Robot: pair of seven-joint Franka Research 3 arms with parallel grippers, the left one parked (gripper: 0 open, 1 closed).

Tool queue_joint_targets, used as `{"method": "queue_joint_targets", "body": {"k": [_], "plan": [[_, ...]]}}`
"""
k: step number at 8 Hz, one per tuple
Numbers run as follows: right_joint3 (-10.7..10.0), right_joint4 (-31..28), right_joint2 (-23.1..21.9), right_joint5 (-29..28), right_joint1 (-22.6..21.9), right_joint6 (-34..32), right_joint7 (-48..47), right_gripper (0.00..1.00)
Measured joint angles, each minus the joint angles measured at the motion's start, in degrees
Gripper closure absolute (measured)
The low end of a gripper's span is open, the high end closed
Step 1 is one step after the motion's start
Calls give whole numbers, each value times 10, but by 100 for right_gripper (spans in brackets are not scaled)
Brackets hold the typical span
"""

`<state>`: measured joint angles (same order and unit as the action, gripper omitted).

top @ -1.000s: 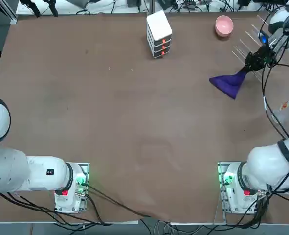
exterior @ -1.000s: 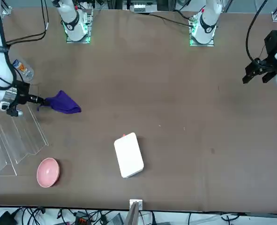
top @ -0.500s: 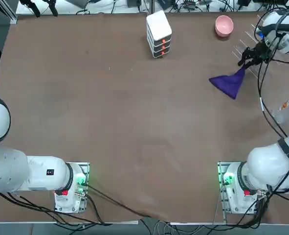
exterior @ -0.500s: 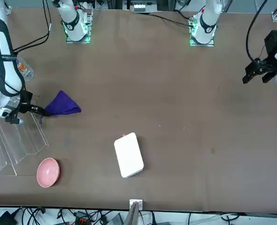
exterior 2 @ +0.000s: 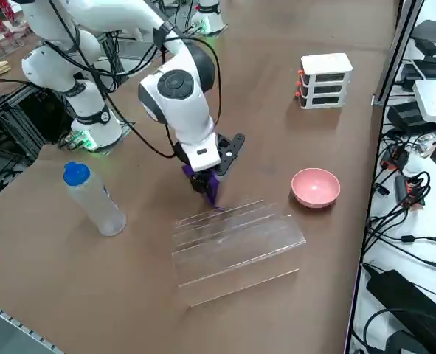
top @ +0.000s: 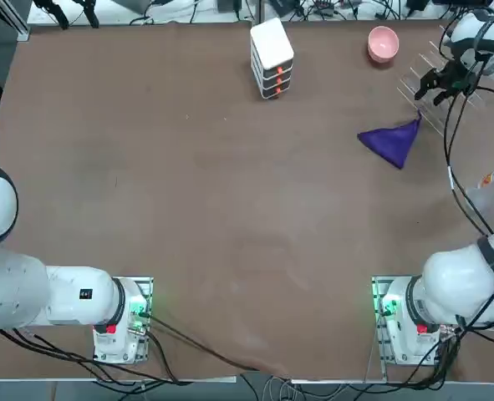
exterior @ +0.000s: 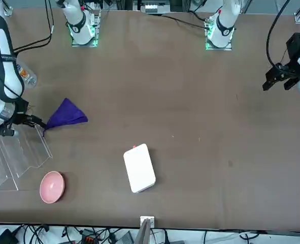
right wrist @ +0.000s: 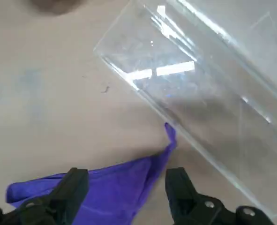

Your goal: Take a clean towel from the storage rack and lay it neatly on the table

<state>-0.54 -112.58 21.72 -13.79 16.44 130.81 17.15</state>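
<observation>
Towel [top: 390, 142]: bunched in a pointed heap on the worktop [top: 188, 192], just beside the rack, not laid flat.
Right hand [right wrist: 124, 187]: released, fingers spread, above the towel's tip.
Storage rack [exterior 2: 232, 240]: beyond the towel, at the worktop's edge.

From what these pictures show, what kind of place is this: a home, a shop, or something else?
Most likely a robotics lab. Two robot arms are bolted to a big brown table, cables and power adapters crowd its edges, and only test props lie on it: a purple towel, a clear storage rack, a pink bowl.
</observation>
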Motion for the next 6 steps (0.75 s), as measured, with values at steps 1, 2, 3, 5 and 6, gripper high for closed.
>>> {"method": "queue_joint_targets", "body": {"k": [1, 2, 3, 5, 6], "plan": [[1, -7, 0, 2, -11, -3, -31, 3], [1, -23, 0, 3, -21, 8, -49, 8], [1, -44, 1, 4, -25, 28, -57, 14], [-1, -70, 2, 5, -24, 72, -58, 35], [-3, -75, 2, 7, -24, 86, -58, 36]]}}
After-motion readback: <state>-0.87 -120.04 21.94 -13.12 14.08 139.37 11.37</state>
